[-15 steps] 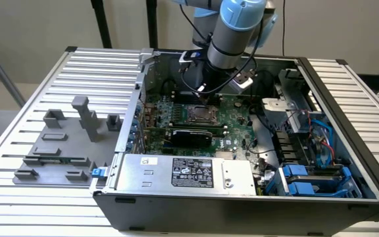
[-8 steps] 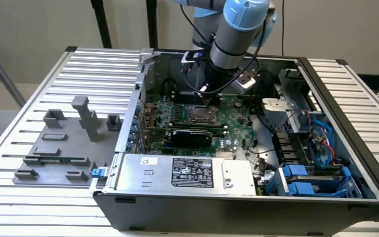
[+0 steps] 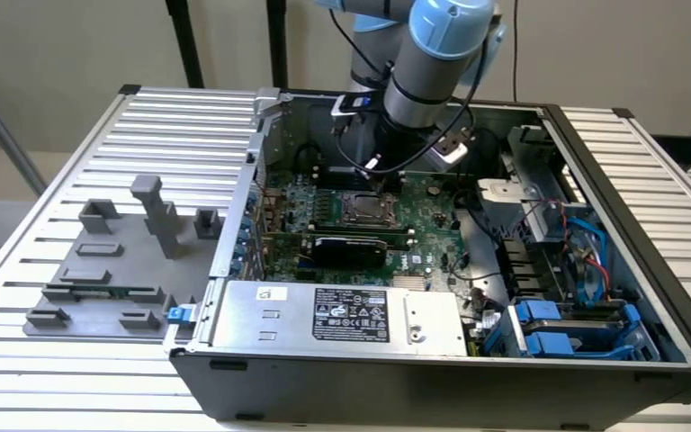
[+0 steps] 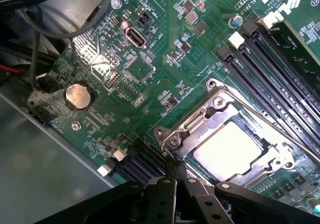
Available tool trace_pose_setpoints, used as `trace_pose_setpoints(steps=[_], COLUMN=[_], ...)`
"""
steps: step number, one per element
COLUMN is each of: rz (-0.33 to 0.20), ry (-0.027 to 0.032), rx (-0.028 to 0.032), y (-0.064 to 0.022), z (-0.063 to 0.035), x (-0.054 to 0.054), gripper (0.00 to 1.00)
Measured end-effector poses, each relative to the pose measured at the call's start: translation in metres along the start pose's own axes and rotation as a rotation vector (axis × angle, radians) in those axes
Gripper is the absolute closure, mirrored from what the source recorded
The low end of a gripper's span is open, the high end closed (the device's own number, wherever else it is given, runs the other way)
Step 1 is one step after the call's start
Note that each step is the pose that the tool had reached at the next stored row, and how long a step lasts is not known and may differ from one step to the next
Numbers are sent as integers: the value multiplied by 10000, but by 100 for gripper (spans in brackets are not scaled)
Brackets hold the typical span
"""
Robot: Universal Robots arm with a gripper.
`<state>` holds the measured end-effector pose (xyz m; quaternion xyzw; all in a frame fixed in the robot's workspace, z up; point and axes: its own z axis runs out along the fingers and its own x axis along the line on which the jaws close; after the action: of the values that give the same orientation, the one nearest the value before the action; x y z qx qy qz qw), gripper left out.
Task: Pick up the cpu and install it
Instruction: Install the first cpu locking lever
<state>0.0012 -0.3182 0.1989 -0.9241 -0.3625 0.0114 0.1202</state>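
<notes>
1. Exterior view: the grey-and-blue robot arm reaches down into the open black computer case (image 3: 586, 270), which lies on the slatted metal desk (image 3: 94, 144). Its hand (image 3: 376, 171) hangs just above the green motherboard (image 3: 321, 220), near the silver socket frame (image 3: 363, 209). A grey plastic fixture tray (image 3: 112, 270) sits well apart toward the exterior view's left. The case walls and loose cables crowd the arm; open room lies mostly straight up.

2. Wrist view: the black fingers (image 4: 175, 176) are pinched together, holding nothing, their tips at the edge of the socket frame (image 4: 200, 126). The cpu (image 4: 227, 149), a flat silver-grey square chip, already lies in the socket inside that frame. I judge the placing done and the seating or latching step in hand; black memory slots (image 4: 280, 68) run just beside the frame, leaving little margin.
</notes>
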Motion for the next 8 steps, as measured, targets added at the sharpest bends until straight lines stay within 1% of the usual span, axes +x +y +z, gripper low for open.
trace_pose_setpoints(steps=[6, 8], rz=[-37, -47], ry=[59, 65], rx=[73, 81], y=[6, 7], z=[-1, 3], x=[-3, -4], gripper=[89, 89])
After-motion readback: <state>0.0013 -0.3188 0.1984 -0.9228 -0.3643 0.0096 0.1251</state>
